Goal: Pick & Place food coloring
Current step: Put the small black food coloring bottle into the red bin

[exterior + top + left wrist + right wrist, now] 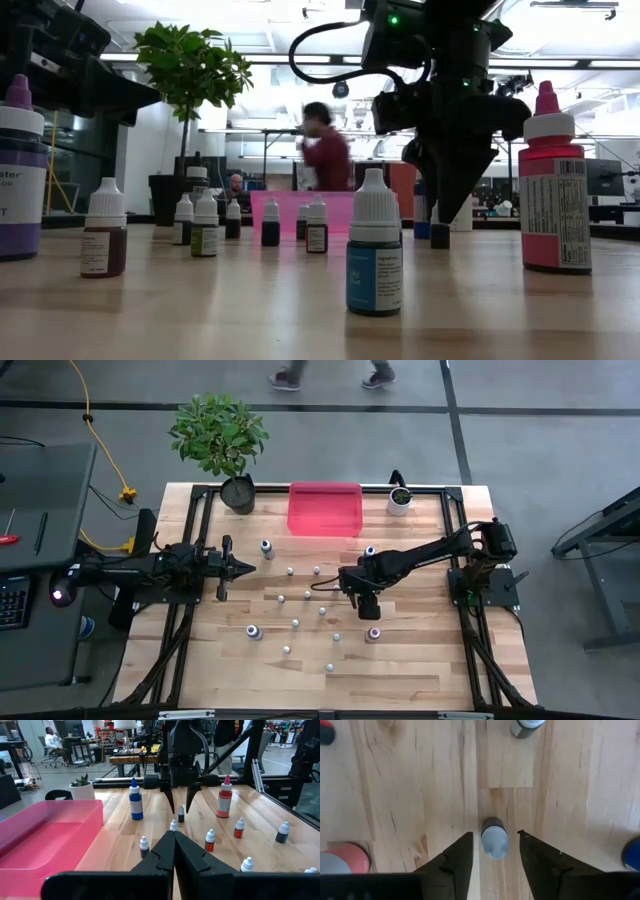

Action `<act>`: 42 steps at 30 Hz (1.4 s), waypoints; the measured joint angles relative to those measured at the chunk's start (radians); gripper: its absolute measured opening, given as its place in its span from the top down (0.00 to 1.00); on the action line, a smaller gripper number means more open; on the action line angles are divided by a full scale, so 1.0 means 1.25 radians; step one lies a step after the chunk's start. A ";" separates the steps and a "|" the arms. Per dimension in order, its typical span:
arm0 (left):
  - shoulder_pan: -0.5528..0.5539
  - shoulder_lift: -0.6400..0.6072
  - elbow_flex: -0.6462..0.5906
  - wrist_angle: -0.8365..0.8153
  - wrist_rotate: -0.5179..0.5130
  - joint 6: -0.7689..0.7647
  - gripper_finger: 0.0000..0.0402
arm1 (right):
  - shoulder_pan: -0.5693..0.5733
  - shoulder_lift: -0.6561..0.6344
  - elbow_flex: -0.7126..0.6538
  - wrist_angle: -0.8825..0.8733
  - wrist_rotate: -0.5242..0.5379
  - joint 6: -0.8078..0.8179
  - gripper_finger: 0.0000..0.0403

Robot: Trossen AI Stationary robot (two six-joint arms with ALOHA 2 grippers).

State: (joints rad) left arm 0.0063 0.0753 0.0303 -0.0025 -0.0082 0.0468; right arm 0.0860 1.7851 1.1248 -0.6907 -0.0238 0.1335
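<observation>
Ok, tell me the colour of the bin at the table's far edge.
Translucent pink bin, empty; clearest in the high view.

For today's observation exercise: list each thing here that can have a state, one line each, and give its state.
right gripper: open, pointing down, fingers either side of a small bottle
small bottle: upright on the table, capped, not gripped
left gripper: shut, empty, at the table's left
pink bin: empty
red bottle: upright, capped
blue bottle: upright, capped
</observation>
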 joint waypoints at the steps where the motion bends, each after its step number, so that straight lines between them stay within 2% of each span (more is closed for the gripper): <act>1: 0.000 0.000 0.000 0.000 0.000 0.000 1.00 | 0.000 0.000 0.000 0.000 -0.004 0.000 0.65; 15: 0.000 0.000 0.000 0.000 0.000 0.000 1.00 | 0.000 0.000 0.001 0.006 -0.008 0.001 0.84; 24: 0.000 0.000 0.000 0.000 0.000 0.000 1.00 | 0.000 -0.006 0.014 -0.006 0.001 0.041 0.86; 29: 0.000 0.000 0.000 0.000 0.000 0.000 1.00 | 0.000 -0.019 0.100 -0.074 0.002 0.043 0.86; 35: 0.000 0.000 0.000 0.000 -0.001 0.000 1.00 | -0.013 -0.021 0.275 -0.218 0.032 0.060 0.86; 42: 0.000 0.000 0.000 0.000 -0.002 0.000 1.00 | -0.052 -0.021 0.451 -0.319 0.044 0.117 0.86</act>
State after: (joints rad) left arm 0.0063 0.0753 0.0303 -0.0027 -0.0101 0.0471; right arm 0.0216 1.7592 1.6889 -1.0894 0.0306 0.2794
